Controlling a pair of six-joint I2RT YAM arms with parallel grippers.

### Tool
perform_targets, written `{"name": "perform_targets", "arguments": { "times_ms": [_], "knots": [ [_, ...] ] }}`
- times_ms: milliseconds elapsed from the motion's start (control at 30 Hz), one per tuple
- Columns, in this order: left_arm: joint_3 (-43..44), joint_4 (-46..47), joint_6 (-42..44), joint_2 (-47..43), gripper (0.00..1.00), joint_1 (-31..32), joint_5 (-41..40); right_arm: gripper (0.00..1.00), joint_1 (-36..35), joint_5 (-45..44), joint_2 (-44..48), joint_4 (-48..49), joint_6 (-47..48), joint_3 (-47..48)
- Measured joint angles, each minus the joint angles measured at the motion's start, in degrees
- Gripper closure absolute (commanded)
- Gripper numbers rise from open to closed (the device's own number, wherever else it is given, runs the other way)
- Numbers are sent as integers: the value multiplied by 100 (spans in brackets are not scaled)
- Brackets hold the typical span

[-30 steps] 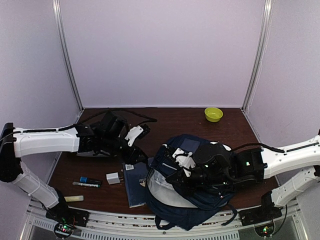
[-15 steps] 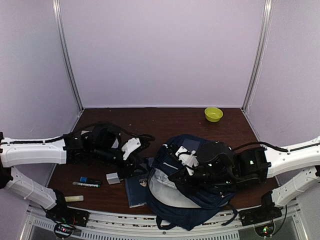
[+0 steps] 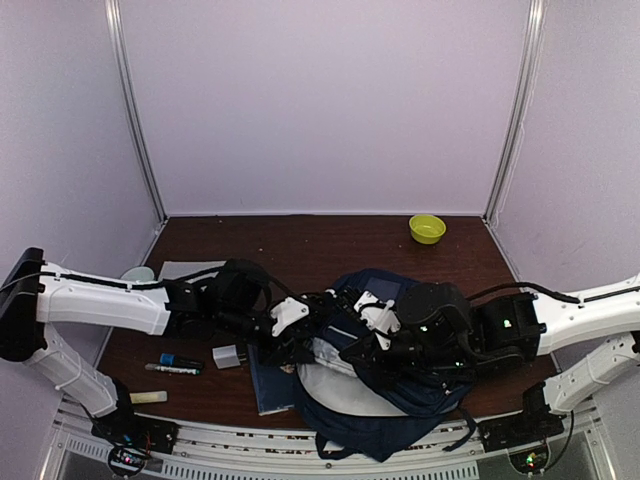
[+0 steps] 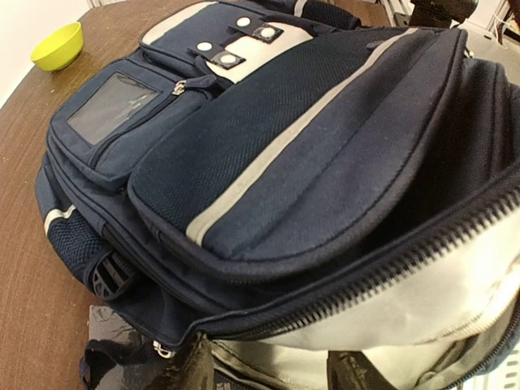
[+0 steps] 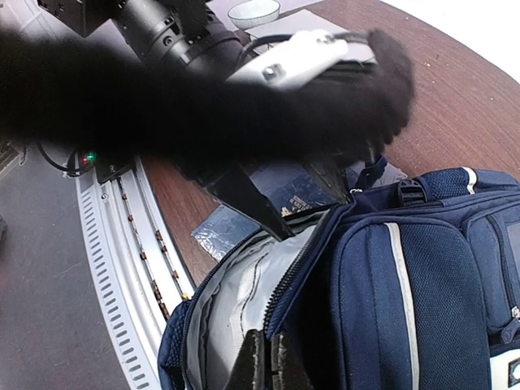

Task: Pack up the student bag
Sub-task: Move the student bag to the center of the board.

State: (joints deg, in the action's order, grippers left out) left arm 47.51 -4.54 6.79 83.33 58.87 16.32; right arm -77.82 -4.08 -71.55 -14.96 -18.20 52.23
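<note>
Your soft navy blue fabric student bag (image 3: 375,425) slumps lower centre on the worktop (image 3: 350,250). Right tool (image 5: 266,361) is pinching its zipper rim (image 5: 302,262), left tool (image 4: 272,374) is spread wide at the mouth. Grab the rim; I'd expect the panels to sag.

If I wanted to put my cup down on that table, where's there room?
The widest bare stretch is the back of the table, between the grey sheet and the yellow bowl, behind the student bag. A smaller patch lies front left, between the pale stick and the book. The middle is crowded: both arms meet at the bag's mouth.
</note>
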Motion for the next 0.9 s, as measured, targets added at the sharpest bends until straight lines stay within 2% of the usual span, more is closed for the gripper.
{"name": "perform_targets", "arguments": {
  "times_ms": [133, 400, 667, 900],
  "knots": [
    [249, 151, 72, 389, 56, 11, -103, 100, 0, -96, 0, -90, 2, 0],
    [551, 599, -22, 892, 56, 11, -509, 100, 160, -560, 11, -190, -24, -50],
    [1375, 728, -356, 1799, 56, 11, -774, 100, 562, -831, 356, -155, -155, -551],
    [1386, 595, -549, 1644, 53, 13, -1001, 100, 850, -841, 546, -120, -286, -804]
  ]
}}
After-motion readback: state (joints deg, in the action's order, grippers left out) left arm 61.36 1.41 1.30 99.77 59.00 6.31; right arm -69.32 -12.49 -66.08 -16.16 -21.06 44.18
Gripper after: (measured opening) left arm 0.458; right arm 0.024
